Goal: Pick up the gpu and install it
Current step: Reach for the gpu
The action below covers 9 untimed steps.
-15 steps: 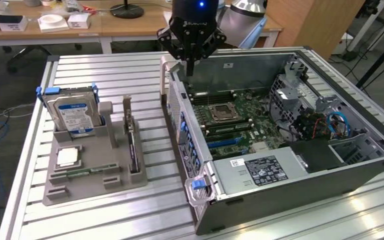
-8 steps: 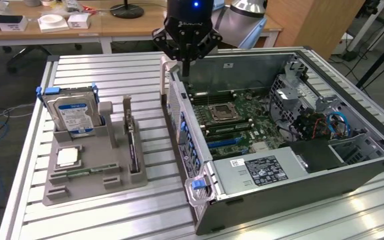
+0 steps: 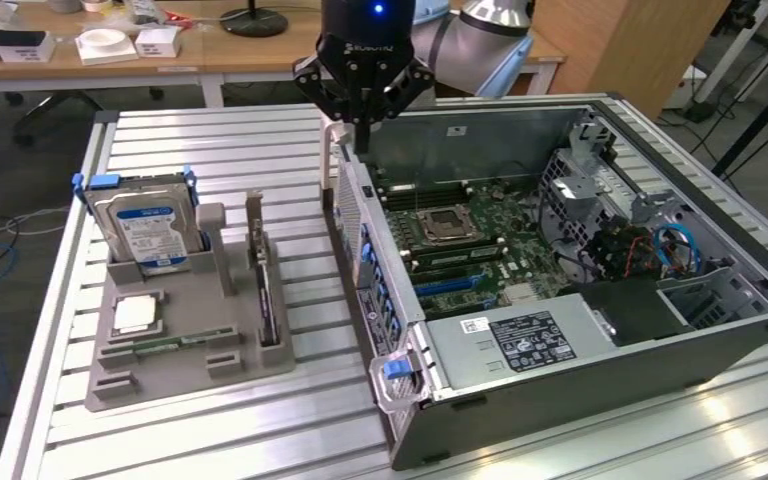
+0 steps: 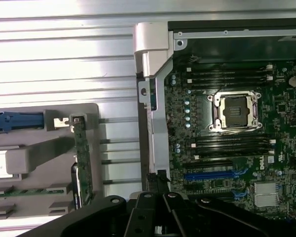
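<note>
your gripper (image 3: 360,135) (image 4: 158,181) has its fingers pressed together with nothing between them. it hangs over the far corner of the computer case (image 3: 558,400), just above the case wall that faces the grey holder (image 3: 211,355).

the gpu (image 3: 264,290) (image 4: 82,163) is not in the case. it stands on its long edge in a slot of the holder, on the side nearest the case, with its metal bracket at the far end. it is apart from the gripper.

the holder sits on the slatted metal table (image 3: 224,130) and carries three more parts:
- a hard drive (image 3: 151,230) with a blue and white label, upright at the back
- a square chip (image 3: 135,315) lying flat in a recess
- a narrow green memory stick (image 3: 171,345) lying in a groove near the front

the case lies on its side with the panel off. inside you see the green motherboard (image 3: 491,235) (image 4: 227,163) with its processor socket (image 3: 446,227) (image 4: 235,111), a blue slot (image 3: 458,283) (image 4: 212,174), a silver power supply (image 3: 518,340) with a black label, and blue cables (image 3: 678,245) by the drive cage.
</note>
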{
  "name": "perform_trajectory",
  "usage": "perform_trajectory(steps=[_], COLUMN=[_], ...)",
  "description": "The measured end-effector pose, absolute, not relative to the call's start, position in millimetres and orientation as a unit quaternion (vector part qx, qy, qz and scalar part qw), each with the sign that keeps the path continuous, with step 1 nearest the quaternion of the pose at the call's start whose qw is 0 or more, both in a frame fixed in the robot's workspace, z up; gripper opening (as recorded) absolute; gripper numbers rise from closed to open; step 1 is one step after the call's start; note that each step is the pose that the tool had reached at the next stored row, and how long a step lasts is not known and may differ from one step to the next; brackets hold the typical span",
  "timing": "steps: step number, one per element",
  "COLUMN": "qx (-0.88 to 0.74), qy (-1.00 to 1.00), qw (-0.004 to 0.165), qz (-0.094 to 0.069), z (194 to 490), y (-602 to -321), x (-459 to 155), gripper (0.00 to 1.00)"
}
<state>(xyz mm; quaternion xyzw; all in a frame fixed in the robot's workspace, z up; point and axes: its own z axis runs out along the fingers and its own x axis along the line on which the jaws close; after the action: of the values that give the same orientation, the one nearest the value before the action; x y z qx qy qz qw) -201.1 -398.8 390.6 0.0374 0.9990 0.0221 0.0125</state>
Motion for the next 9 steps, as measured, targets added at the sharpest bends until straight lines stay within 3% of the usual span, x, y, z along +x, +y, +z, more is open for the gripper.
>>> perform_trajectory(steps=[9], qx=[0.037], qy=[0.999], qw=[0.012], qz=[0.022], z=[390.4], y=[-398.8], x=[-211.3], gripper=[0.11])
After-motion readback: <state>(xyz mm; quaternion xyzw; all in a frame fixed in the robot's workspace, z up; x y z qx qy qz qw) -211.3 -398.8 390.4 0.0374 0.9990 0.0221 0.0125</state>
